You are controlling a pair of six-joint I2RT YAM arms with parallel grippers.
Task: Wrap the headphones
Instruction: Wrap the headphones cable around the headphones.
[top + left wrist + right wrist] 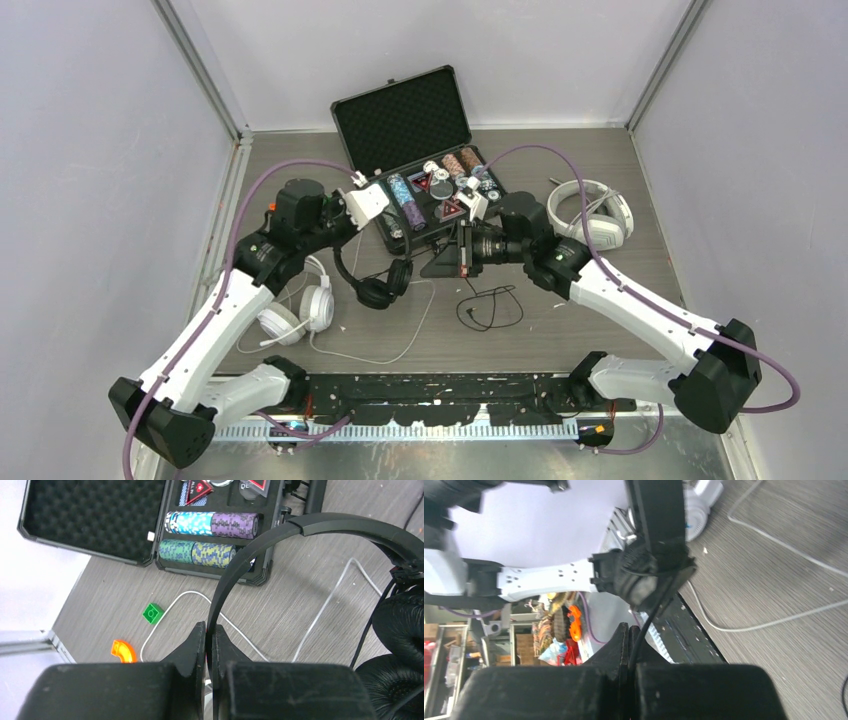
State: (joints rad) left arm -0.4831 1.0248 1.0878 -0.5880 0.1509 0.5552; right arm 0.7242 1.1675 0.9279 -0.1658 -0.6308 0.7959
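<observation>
The slim black headphones (380,288) hang over the table's middle. My left gripper (210,630) is shut on their thin headband (300,527), and the padded cups (400,630) hang at the right of the left wrist view. From above, my left gripper (345,245) is just left of the cups. My right gripper (629,629) is shut on their black cord (646,622), just below one cup (649,575); from above my right gripper (432,268) is right of the cups. The spare cord (490,305) lies looped on the table. White headphones with mic (300,315) lie left, a bulky white-grey pair (595,215) right.
An open black case (400,120) holding rolls of poker chips (210,524) stands at the back centre. A white cable (400,345) trails across the table in front. A green brick (152,613) and an orange curved piece (123,651) lie under my left wrist.
</observation>
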